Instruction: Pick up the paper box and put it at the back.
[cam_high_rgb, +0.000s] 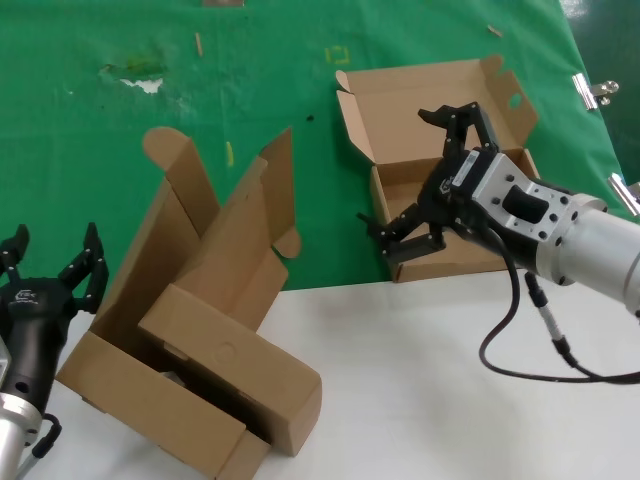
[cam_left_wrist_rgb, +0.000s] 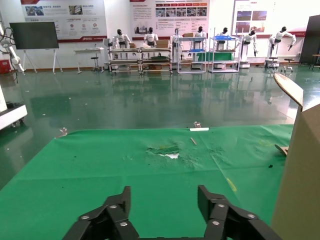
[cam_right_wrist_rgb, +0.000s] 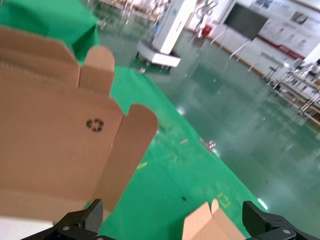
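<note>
Closest to the robot, on the white tabletop (cam_high_rgb: 420, 400), two big cardboard boxes (cam_high_rgb: 200, 370) lean together in a heap at the left, their tall flaps sticking up over the edge of the green cloth (cam_high_rgb: 200, 110). One has a faint circle on its long side. Just beside that heap, at the near left corner, the left gripper (cam_high_rgb: 52, 268) hangs with its fingers spread wide and nothing between them; its wrist view shows both black fingers (cam_left_wrist_rgb: 112, 212) parted over bare green cloth, with the edge of a box at one side.

Further in, on the right, the right gripper (cam_high_rgb: 420, 175) hovers over the paper box (cam_high_rgb: 440, 130), which sits on the green cloth just past the white edge. The box is open, its lid standing up at the far side with side flaps out, one with a small round hole. The right fingers are splayed far apart, one over the lid, the other low by the box's near left corner, gripping nothing.

Beyond, metal clips (cam_high_rgb: 595, 90) hold the cloth's right edge.
</note>
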